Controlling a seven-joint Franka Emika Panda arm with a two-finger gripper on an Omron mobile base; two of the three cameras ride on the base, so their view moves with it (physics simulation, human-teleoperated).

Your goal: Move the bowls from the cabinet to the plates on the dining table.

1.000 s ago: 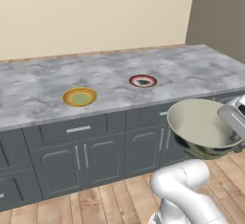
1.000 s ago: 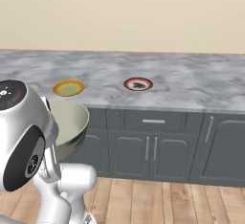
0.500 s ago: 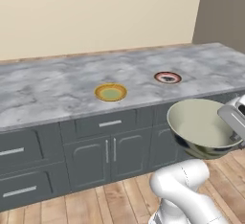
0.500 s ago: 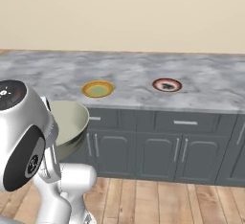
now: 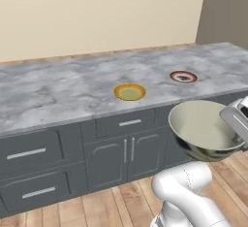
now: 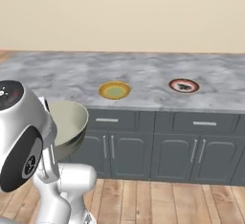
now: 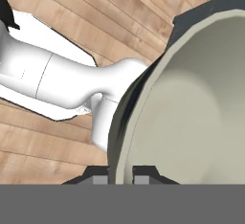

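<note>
Hand view: jaws grip the cream bowl (image 7: 191, 117) by its rim (above wooden floor (image 7: 57, 22)).

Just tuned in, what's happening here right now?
The gripper holds the cream bowl by its rim, one finger inside and one outside, carried low in front of the dining table. On the marble top sit the yellow plate and the red plate, both bare. The bowl is not yet over the table.

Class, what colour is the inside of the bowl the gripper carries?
Pale cream-beige inside the bowl, clearest in the left base view.
</note>
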